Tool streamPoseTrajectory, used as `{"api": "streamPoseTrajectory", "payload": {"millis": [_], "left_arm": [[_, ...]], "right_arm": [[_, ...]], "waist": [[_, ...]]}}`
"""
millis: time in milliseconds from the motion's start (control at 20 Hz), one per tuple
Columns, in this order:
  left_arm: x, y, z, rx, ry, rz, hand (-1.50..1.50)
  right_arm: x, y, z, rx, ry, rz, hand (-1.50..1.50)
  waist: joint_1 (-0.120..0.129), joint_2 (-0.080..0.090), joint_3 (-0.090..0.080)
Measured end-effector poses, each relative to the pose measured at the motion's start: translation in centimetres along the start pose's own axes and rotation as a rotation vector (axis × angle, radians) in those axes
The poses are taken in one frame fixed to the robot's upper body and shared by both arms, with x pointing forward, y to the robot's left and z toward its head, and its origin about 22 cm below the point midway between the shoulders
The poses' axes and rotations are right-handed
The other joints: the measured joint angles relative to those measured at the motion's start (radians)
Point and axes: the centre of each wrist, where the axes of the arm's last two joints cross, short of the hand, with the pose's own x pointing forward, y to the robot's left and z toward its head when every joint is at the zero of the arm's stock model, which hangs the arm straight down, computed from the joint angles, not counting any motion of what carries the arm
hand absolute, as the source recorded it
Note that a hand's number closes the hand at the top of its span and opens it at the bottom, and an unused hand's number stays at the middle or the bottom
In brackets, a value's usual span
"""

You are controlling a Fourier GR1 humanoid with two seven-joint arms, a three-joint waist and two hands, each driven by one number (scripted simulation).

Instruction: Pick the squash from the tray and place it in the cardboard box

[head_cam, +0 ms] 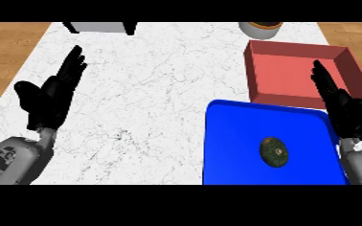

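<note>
While the round dark-green squash (274, 152) lies right of centre on the flat blue tray (233, 139), the black right hand (338, 103) at the tray's right edge and left hand (46, 98) far to its left hold nothing, fingers straight. Likely hard, light, rollable — pinch its sides.

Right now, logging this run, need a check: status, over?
Left hand open, resting at view's left. Right hand open at view's right, holding nothing. Squash lies on blue tray, untouched. Red box beyond it, nothing between.

Head view, steeply down, close over counter (141, 100) (robot's side below)
</note>
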Motion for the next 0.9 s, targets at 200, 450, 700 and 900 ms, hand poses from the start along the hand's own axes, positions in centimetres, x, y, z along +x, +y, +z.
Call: {"api": "streamPoseTrajectory", "payload": {"millis": [200, 450, 700, 900], "left_arm": [[0.2, -0.8, 0.7, -0.051, -0.045, -0.016, 0.00], [-0.3, -2.4, 1.4, -0.147, -0.063, -0.032, 0.00], [-0.6, -3.6, 2.1, -0.228, -0.070, -0.032, 0.00], [-0.7, -4.2, 2.4, -0.267, -0.077, -0.038, 0.00]], "right_arm": [[-0.6, 2.6, 1.6, -0.161, 0.057, -0.038, -1.50], [-3.7, 2.9, 4.1, -0.413, 0.135, 0.074, -1.50], [-9.2, 4.5, 9.8, -0.509, 0.245, 0.431, -1.50], [-10.7, 5.8, 13.3, -0.547, 0.244, 0.621, -1.50]], "waist": [[-0.036, 0.023, 0.009], [-0.097, 0.028, 0.008], [-0.089, 0.045, 0.004], [-0.074, 0.045, 0.000]]}}
